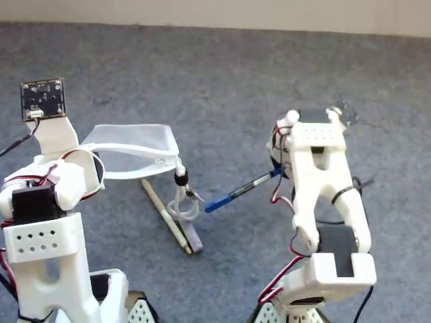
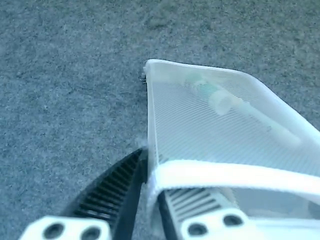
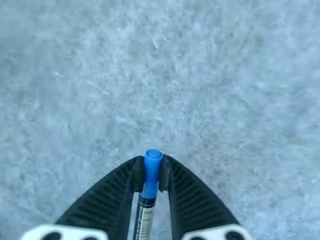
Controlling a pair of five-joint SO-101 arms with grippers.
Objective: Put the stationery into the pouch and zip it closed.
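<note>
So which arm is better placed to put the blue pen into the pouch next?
Right, most likely. The right gripper is shut on the blue pen, while the left gripper is clamped on the mesh pouch at its rim, so it is occupied.

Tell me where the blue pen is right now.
The blue pen is gripped at one end by the fingers of the right gripper; in the high view it slants across mid-table, its free end pointing toward the pencil and the pouch.
</note>
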